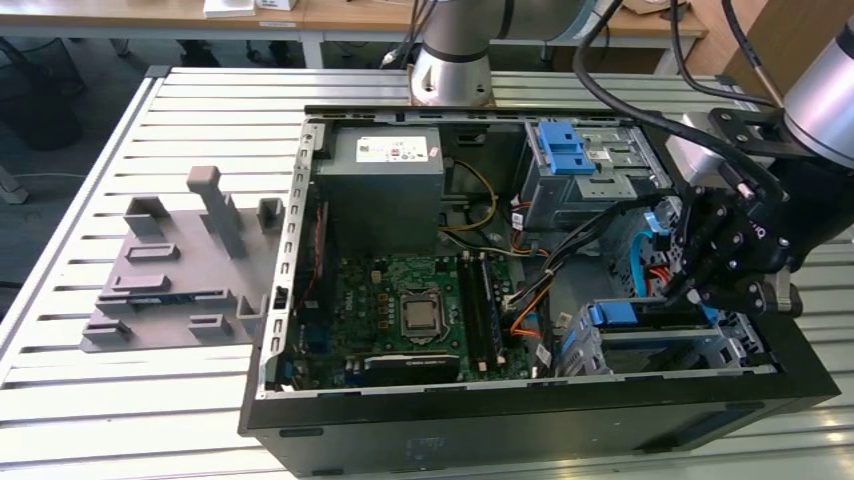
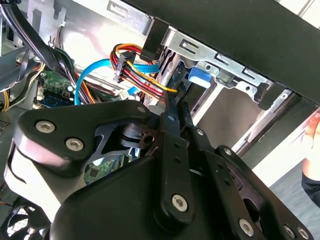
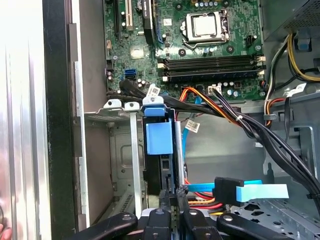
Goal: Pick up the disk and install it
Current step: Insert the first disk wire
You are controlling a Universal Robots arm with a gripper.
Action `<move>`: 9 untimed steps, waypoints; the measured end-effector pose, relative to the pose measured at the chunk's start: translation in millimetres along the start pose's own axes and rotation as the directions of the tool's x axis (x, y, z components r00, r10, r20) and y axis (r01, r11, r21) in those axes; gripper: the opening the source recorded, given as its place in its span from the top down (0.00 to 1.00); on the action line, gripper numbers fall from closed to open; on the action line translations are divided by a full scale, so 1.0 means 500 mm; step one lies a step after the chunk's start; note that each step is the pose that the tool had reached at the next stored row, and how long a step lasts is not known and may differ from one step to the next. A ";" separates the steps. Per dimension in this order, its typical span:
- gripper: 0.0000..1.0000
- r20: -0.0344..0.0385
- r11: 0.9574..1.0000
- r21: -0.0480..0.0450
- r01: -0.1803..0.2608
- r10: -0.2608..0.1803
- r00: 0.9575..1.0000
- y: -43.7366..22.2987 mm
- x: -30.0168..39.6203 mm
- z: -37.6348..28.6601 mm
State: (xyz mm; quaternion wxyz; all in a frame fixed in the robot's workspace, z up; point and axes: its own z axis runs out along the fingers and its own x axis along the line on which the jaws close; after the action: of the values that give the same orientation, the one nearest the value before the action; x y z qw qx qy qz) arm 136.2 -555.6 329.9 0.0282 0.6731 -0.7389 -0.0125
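The slatted grey metal table (image 1: pixel 80 400) carries the big open black computer case (image 1: pixel 534 420), lying on its side with its insides exposed. Inside it, toward the exterior view's left, sits the green motherboard (image 1: pixel 414 310), and above that the grey power-supply box with a white sticker (image 1: pixel 384 190). Beside the case on the table — off to the exterior view's left — rests a grey plastic fixture with upright posts (image 1: pixel 174 270).

Now the black robot gripper (image 1: pixel 703 262) hangs over the case's end at the exterior view's right, just above the grey metal drive cage (image 1: pixel 667 345). In the first wrist view the disk with its blue plastic bracket tab (image 3: pixel 160 137) stands on edge in that cage's slot (image 3: pixel 120 165), the gripper (image 3: pixel 172 200) right at its near edge. The fingers are pressed together on the disk's thin edge — the second wrist view shows them (image 2: pixel 172 117) pinched close around a dark slab. A blue flat data cable (image 3: pixel 260 191) lies just beside the slot.
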 end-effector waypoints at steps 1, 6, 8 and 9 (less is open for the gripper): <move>0.84 0.000 1.000 0.000 0.000 0.000 1.000 0.000 0.000 0.001; 0.84 0.000 1.000 -0.001 0.000 0.000 1.000 -0.001 0.000 0.003; 0.84 0.000 1.000 -0.001 0.000 0.000 1.000 -0.001 0.000 0.003; 0.82 0.000 1.000 -0.001 0.000 0.000 1.000 -0.001 0.000 0.003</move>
State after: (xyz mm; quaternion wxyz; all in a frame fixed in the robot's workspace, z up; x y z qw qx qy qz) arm 136.4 -555.8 328.3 0.0284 0.6731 -0.7389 -0.0129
